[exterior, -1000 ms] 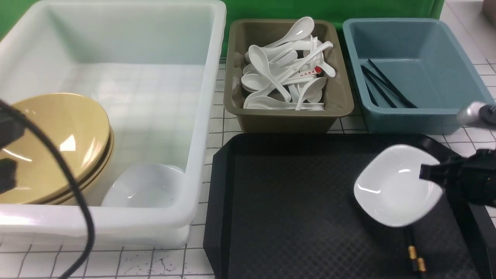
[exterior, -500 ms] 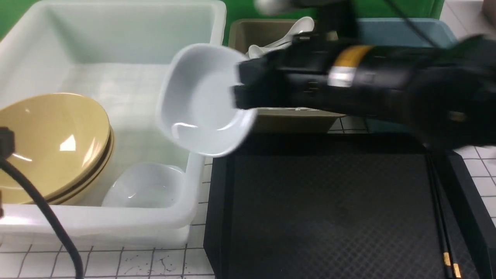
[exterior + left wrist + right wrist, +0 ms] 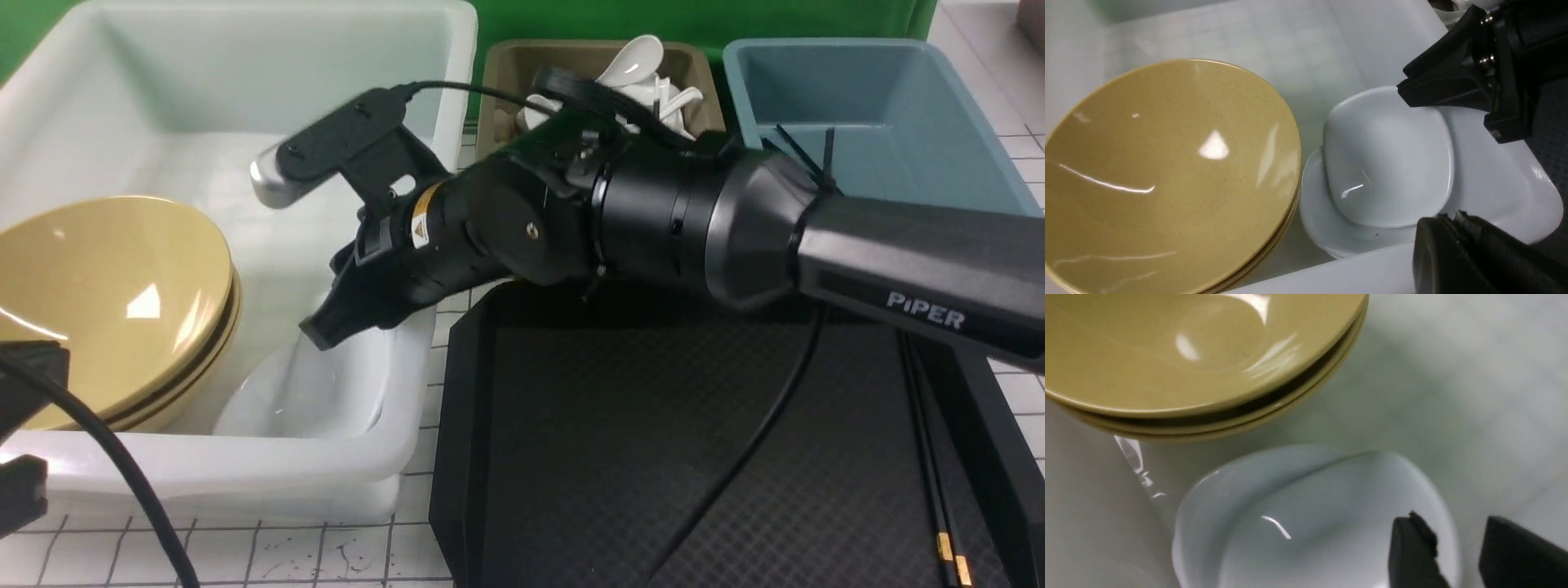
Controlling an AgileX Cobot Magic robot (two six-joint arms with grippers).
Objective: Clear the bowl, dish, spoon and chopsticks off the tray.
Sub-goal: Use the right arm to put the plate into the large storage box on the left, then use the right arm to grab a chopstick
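**Over the tub (image 3: pixel 245 73): dish (image 3: pixel 1388 159) let go, chopsticks (image 3: pixel 927 457) left**

Right gripper (image 3: pixel 1453 526) has swung off the tray (image 3: pixel 653 425) and across to the tub. Its fingers (image 3: pixel 1412 555), clamped on the dish rim a moment ago, now stand apart just above it. Dish lies tilted on another white dish, beside the bowl (image 3: pixel 106 302) stack. Reads as released, so dish done. Left gripper (image 3: pixel 1449 228) stays closed on nothing, idle at the tub's near edge. Tray shows only the chopsticks, along its right rim, where the arm doesn't cover it. My read: they go next, probably into the blue bin (image 3: pixel 882 82).
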